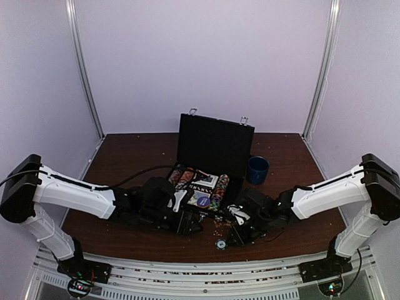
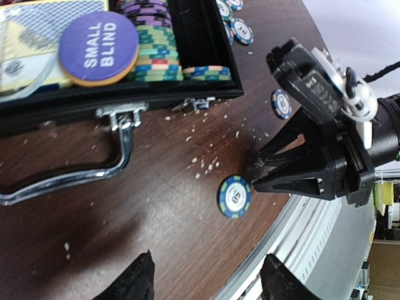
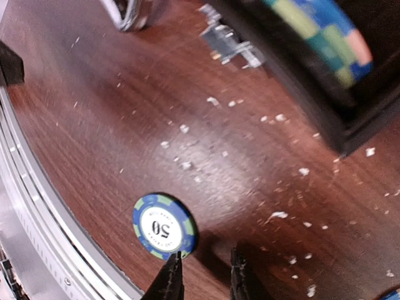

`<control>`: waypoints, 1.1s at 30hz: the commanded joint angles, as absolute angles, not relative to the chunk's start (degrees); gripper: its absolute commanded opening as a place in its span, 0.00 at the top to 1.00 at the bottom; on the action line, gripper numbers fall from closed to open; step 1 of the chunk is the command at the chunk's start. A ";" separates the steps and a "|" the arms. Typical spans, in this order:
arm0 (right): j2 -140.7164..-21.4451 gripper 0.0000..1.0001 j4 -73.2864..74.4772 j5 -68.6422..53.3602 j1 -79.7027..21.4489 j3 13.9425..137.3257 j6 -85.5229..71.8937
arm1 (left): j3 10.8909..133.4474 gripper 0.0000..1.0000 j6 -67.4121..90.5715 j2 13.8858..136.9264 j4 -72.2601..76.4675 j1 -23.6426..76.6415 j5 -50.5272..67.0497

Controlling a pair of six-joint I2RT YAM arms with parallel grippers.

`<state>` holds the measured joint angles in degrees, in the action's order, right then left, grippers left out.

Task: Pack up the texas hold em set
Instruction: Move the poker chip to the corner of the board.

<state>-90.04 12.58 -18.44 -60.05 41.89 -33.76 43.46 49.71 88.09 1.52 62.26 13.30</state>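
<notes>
The dark wooden table (image 1: pixel 125 156) carries everything, with both arms reaching in low from the near corners. At its middle, toward the far side, the black briefcase (image 1: pixel 215 140) lies with its lid standing upright and its silver handle (image 2: pixel 94 175) pointing at the near edge. A dark blue cup (image 1: pixel 257 169) stands just beside the case on the right.

The left gripper (image 2: pixel 206 281) hovers over bare wood in front of the case's left half, its pincer wide with nothing between the fingers. The right gripper (image 3: pixel 204 278) is low at the near edge in front of the right half. Its pincer is narrow, with only table showing in the gap, and one fingertip is just beside a loose chip.

Inside the case lie a card deck (image 2: pixel 31 37) in a clear box, rows of striped chips (image 2: pixel 153 50) on edge, and a purple "SMALL BLIND" button (image 2: pixel 99 47) resting on top of them.

That loose chip (image 3: pixel 164 226), blue and green and marked 50, lies flat close to the table's near rim. A few more stray chips (image 2: pixel 281 103) lie to the right of the case. Pale flecks (image 2: pixel 206 164) dot the wood. I cannot make out any dice.

Packing looks mostly done: the bulk of the set is in the case. The stray chips are left to gather, probably starting with the 50. Then the lid must come down and the latches fasten.
</notes>
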 commanded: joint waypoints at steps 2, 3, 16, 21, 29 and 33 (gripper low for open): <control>-90.36 0.75 10.95 -18.74 -57.70 41.06 -35.24 | 47.23 0.41 48.00 92.57 7.83 62.40 15.82; -91.08 0.75 10.10 -19.55 -57.52 41.23 -35.29 | 47.65 0.41 47.96 93.50 8.31 62.40 16.44; -96.84 0.75 6.08 -27.97 -57.50 42.13 -32.46 | 48.83 0.45 46.75 97.00 7.03 62.56 18.68; -98.44 0.75 5.97 -30.44 -58.20 42.71 -30.90 | 48.35 0.47 46.52 97.41 6.97 62.82 19.47; -99.68 0.76 6.90 -32.52 -60.51 42.16 -29.58 | 48.51 0.49 46.23 98.61 6.79 63.67 20.17; -99.16 0.76 6.77 -33.26 -61.28 41.46 -29.86 | 48.43 0.50 46.18 98.94 6.78 64.06 20.43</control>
